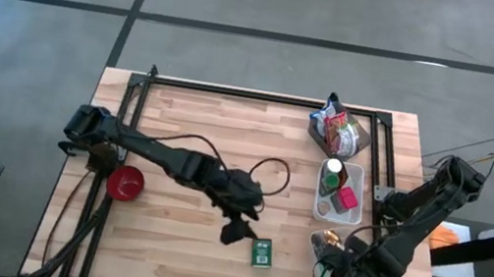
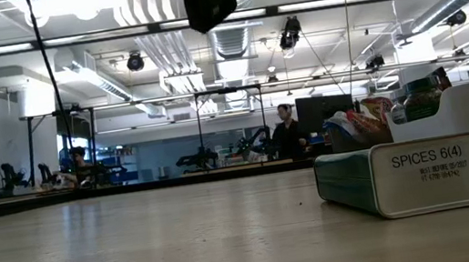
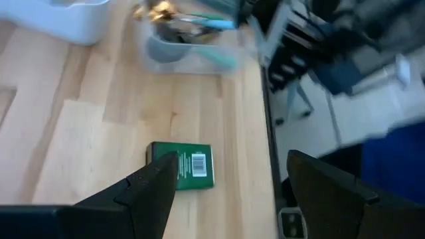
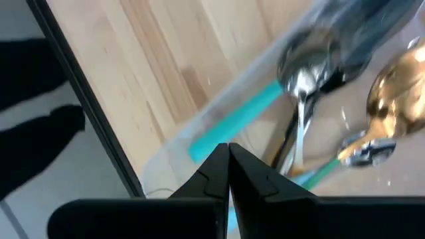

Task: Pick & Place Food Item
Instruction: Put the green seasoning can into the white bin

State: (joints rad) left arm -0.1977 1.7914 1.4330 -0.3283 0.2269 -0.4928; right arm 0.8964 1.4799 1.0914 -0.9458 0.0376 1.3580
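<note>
While my left gripper [image 3: 226, 182] hangs spread above the flat green spice tin [image 1: 261, 252] on the wooden table [image 1: 190, 120], my right gripper [image 4: 229, 156] rests pressed together over what seems a clear cutlery tub [image 1: 325, 242].

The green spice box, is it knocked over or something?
The green spice box lies flat on its side on the table, alone, while other food sits in the white bin. The left end effector hovers open beside it. It is not damaged or spilled.
</note>
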